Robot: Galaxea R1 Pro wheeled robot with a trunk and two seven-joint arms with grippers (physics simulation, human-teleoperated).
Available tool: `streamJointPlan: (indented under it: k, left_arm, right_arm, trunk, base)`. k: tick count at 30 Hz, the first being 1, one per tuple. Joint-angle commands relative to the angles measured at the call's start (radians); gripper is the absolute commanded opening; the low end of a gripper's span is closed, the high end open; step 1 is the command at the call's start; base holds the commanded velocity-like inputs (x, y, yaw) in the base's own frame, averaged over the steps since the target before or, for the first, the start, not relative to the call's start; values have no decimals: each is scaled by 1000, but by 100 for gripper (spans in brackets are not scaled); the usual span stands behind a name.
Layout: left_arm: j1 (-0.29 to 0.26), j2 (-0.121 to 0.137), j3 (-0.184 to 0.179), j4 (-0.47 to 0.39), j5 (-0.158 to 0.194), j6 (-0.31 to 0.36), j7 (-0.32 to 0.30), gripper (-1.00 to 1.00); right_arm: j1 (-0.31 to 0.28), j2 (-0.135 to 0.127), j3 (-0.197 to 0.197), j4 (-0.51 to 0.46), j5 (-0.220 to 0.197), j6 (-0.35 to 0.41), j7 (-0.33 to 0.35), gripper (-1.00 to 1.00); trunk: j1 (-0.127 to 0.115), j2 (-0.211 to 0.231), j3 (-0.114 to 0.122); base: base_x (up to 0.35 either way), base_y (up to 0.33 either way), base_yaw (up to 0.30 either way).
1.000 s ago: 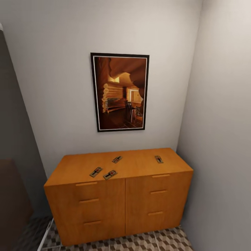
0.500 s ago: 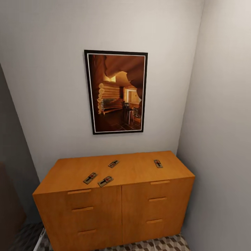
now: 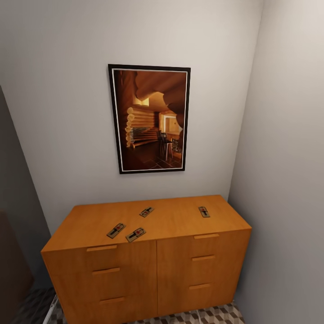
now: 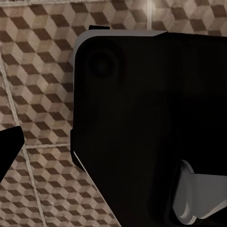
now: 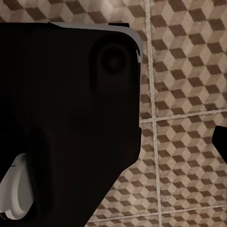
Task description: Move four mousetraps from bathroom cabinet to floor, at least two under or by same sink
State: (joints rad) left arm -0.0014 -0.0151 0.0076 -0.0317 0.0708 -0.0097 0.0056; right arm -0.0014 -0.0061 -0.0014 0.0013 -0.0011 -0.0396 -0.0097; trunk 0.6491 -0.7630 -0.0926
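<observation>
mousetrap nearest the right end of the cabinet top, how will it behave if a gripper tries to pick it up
The mousetrap looks thin and flat, so it is probably light and stiff. Lying flush on the cabinet, it likely offers little edge to pinch and may slide when pushed. It seems unlikely to roll.

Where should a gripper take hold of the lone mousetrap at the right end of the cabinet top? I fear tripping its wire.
Probably from above, pinching the long edges of the right-hand mousetrap. It lies flat on the cabinet, apart from the other three, so only its thin board sides are free and the wire on top stays untouched.
</observation>
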Motion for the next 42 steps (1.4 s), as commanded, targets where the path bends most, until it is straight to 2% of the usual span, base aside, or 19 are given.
streamJointPlan:
  k: [1, 42]
  left_arm:
    - [0, 0, 0, 0, 7, -1, 1, 100]
    - [0, 1, -2, 0, 5, -1, 1, 100]
  right_arm:
    - [0, 0, 0, 0, 0, -4, -1, 100]
    - [0, 1, 2, 0, 3, -2, -2, 100]
  trunk:
    - [0, -1, -1]
    - [0, -1, -1]
  base:
    - [3, -1, 0]
    - [0, 0, 0]
